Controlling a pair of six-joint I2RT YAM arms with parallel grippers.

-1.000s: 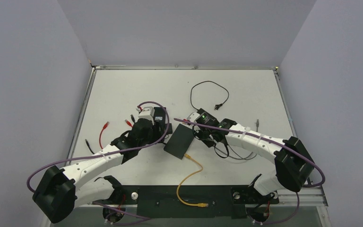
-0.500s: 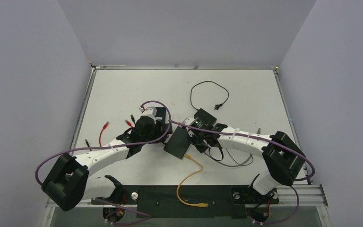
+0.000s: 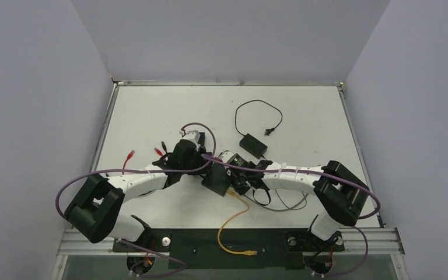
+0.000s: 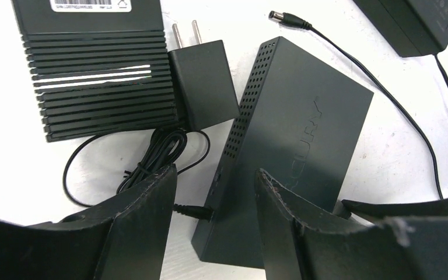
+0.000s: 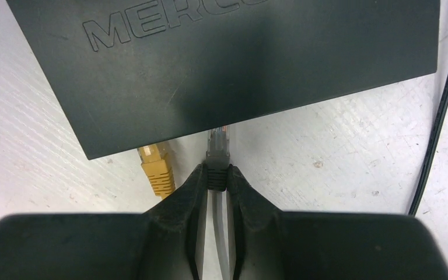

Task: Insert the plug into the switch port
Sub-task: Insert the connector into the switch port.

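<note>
The black switch point(image 3: 219, 175) lies at mid-table, its lettered top filling the right wrist view point(image 5: 233, 52). My right gripper point(image 5: 217, 172) is shut on the grey plug point(image 5: 217, 153), whose clear tip touches the switch's port edge, right of a yellow plug point(image 5: 155, 166) seated there. My left gripper point(image 4: 213, 181) is open over the switch's point(image 4: 303, 134) other end. Its left finger is over the table and its right finger over the switch's top. A black barrel plug point(image 4: 193, 211) sits in the switch's side between the fingers.
A vented black box point(image 4: 93, 64), a wall adapter point(image 4: 204, 87) with a bundled cord and a loose barrel plug point(image 4: 283, 17) lie beyond the switch. A black power brick point(image 3: 253, 144) with its cable sits behind, red cables point(image 3: 129, 156) left, and the yellow cable point(image 3: 233, 221) runs toward me.
The right gripper has travelled left with the grey plug, down to the switch's near edge. The left arm has pushed forward and right, closer over the switch.
</note>
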